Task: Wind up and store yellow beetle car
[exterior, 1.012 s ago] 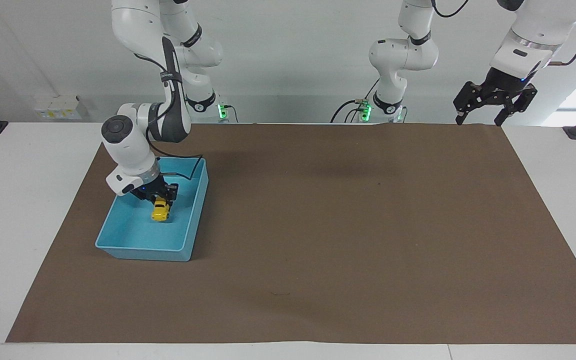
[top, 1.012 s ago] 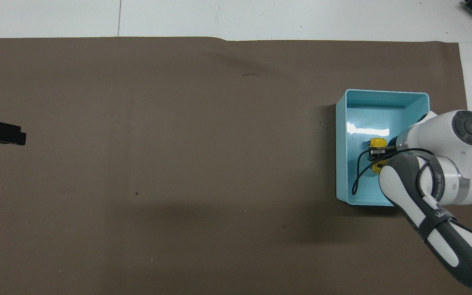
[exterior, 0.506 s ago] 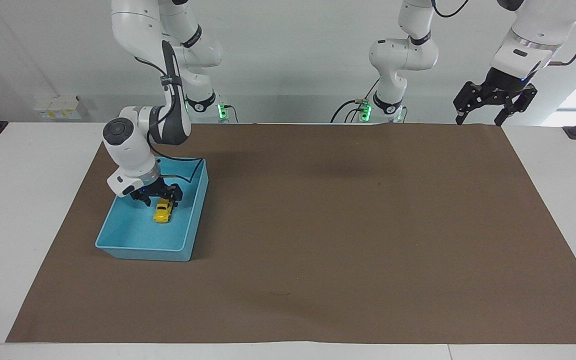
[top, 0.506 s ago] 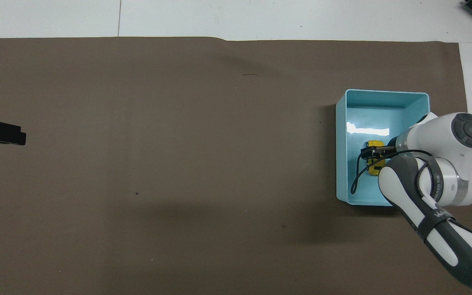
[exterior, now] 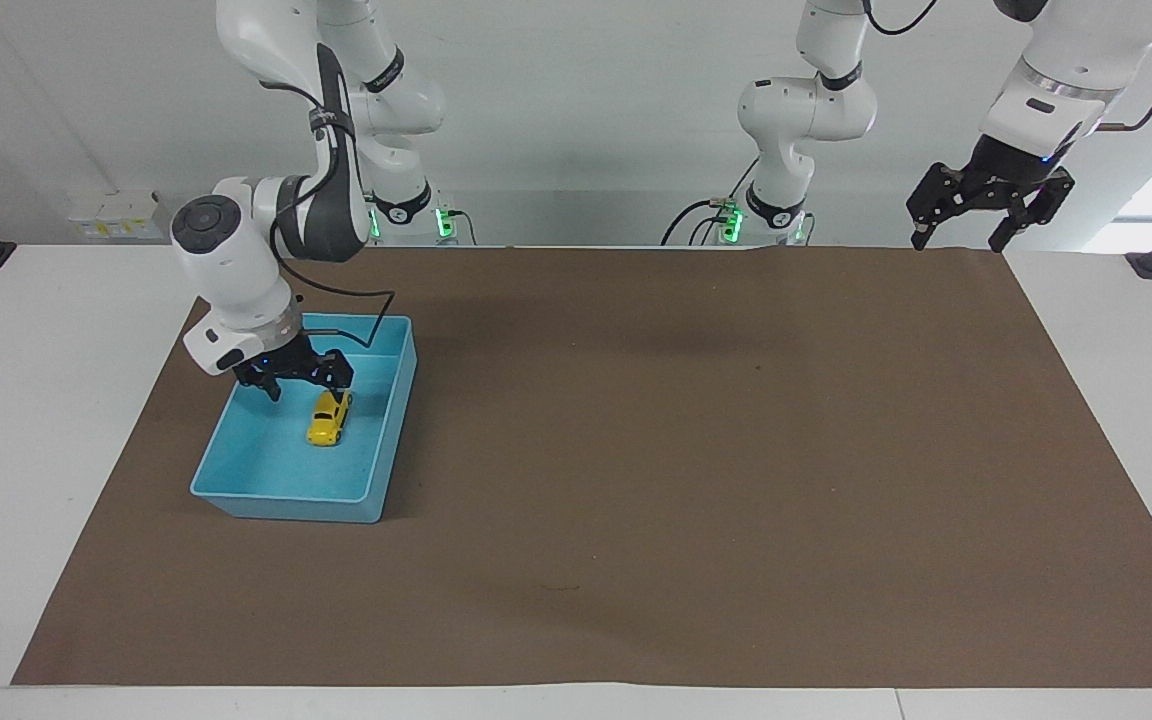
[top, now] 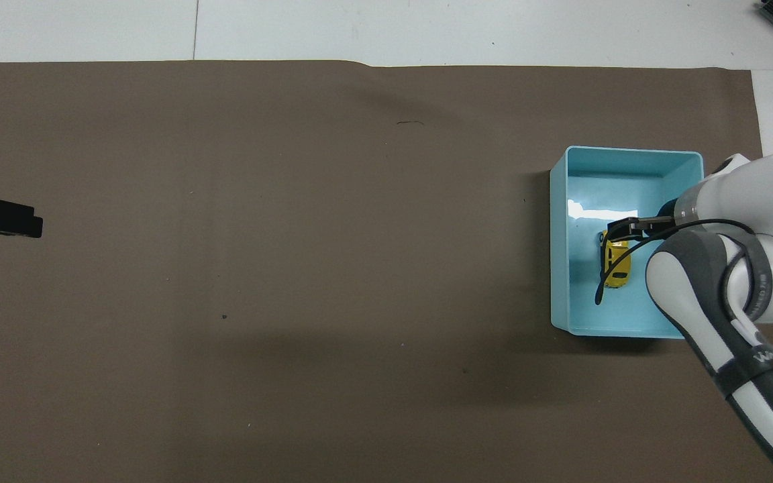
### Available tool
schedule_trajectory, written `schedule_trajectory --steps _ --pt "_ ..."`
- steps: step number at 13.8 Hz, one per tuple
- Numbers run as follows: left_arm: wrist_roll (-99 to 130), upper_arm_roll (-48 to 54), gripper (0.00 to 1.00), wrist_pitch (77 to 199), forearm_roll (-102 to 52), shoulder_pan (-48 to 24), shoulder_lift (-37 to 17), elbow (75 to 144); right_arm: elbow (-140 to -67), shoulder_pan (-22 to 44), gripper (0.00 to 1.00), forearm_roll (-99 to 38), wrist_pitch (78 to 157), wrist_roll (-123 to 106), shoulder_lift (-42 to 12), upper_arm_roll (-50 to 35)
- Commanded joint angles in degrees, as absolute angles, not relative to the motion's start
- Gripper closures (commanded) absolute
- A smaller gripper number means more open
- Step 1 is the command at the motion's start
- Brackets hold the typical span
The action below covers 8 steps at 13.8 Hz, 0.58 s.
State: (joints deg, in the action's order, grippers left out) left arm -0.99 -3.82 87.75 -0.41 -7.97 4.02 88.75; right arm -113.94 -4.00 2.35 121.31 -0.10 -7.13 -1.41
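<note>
Facing view: small yellow beetle toy car (exterior: 328,419) lies in the light blue plastic bin (exterior: 381,420). Right gripper (exterior: 294,381) hangs above it, jaws apart; lift straight, avoiding the rim. Left gripper (exterior: 984,212) waits, jaws apart.

A blue bin (exterior: 383,430) (top: 559,255) sits on a brown mat (exterior: 656,450) (top: 292,235) toward the right arm's end of the desk (exterior: 36,400) (top: 427,30). The mat covers most of the white desk, leaving bare strips at the edges. A small dark mark (top: 410,123) (exterior: 561,587) shows on the mat, farther from the robots than the bin.
</note>
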Motion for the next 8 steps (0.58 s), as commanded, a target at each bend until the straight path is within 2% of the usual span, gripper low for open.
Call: schedule_trajectory --steps 1,5,8 --pt "-0.97 -3.52 0.0 87.19 0.0 -7.38 4.92 89.65 -109.52 -4.13 0.0 2.37 116.47 0.35 -7.74 -1.67" --pt "-0.97 -3.52 0.0 87.19 0.0 -7.38 4.92 89.56 -107.32 -4.13 0.0 2.29 112.42 0.26 -6.15 -1.67" --pt "-0.97 -3.52 0.0 87.19 0.0 -7.38 5.01 89.65 -101.8 -4.22 0.0 2.37 106.02 0.09 -6.24 -1.67"
